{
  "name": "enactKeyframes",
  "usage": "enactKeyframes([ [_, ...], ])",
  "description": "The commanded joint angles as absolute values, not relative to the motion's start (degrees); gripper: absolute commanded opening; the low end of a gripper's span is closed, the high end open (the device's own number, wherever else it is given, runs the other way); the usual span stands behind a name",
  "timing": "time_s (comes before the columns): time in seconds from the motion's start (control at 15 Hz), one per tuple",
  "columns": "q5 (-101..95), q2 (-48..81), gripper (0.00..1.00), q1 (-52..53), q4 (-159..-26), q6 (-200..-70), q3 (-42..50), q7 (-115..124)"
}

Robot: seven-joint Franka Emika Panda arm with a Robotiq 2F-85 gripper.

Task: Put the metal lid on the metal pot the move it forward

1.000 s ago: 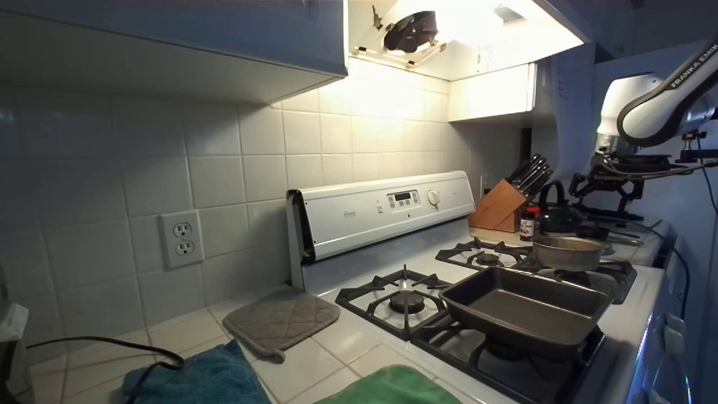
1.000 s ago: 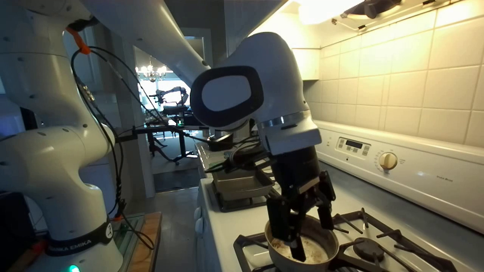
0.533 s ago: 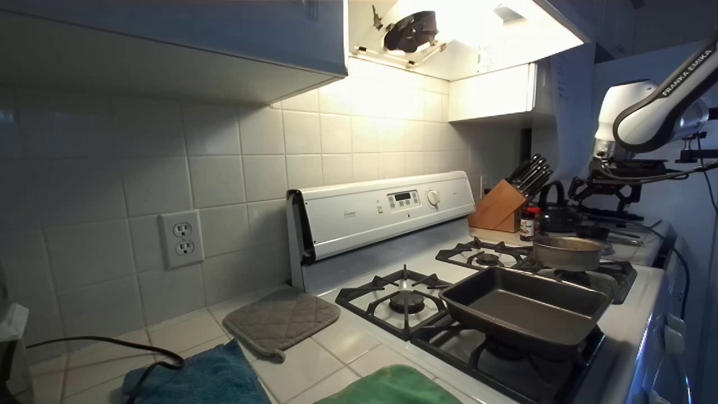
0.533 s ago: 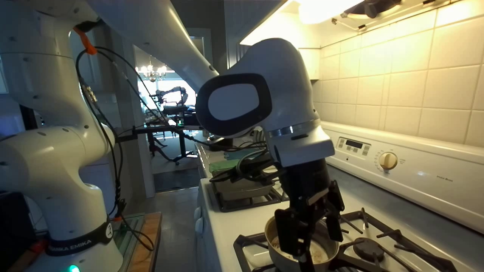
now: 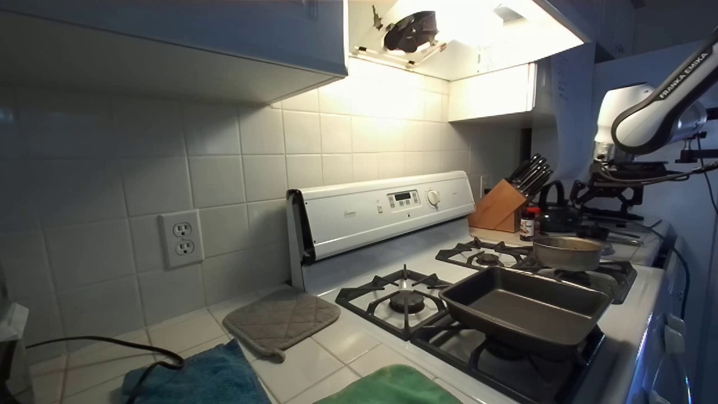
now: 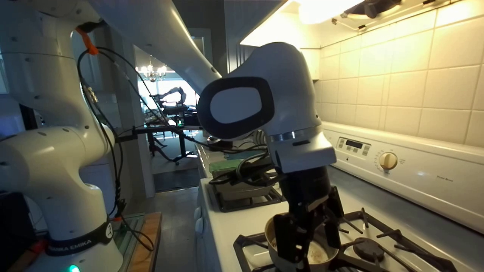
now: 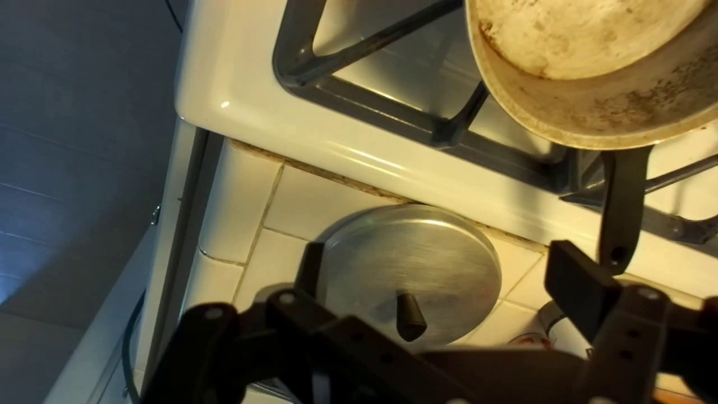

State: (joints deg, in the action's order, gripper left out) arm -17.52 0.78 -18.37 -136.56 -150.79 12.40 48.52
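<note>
The metal lid lies on the white tiled counter beside the stove, its black knob pointing up. The metal pot sits uncovered on a burner grate, its black handle reaching over the counter edge; it shows in both exterior views. My gripper is open and empty above the lid, the knob between its fingers in the wrist view. The gripper also shows in both exterior views. The lid is not clearly visible in the exterior views.
A dark rectangular pan sits on the front grate. A knife block, a spice jar and a black kettle stand on the counter past the stove. A grey mat and a green cloth lie nearer.
My arm and gripper have moved lower and to the right in an exterior view, mostly in the earlier half second. The pot and pan have not moved.
</note>
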Motion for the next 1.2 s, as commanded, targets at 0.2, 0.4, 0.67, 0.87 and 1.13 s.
enactKeyframes([
  [0.2, -11.17, 8.36, 1.0, -17.5, -128.68, -148.8, 15.31, 43.66],
  [0.4, -6.96, 11.71, 1.0, -17.61, -125.09, -148.79, 16.0, 39.91],
  [0.67, -3.42, 15.79, 1.0, -17.71, -120.6, -148.49, 16.96, 35.47],
  [0.87, -2.77, 18.8, 1.0, -17.37, -117.86, -147.85, 18.15, 34.82],
  [1.13, -3.19, 22.67, 1.0, -17.0, -114.95, -148.91, 19.87, 35.44],
])
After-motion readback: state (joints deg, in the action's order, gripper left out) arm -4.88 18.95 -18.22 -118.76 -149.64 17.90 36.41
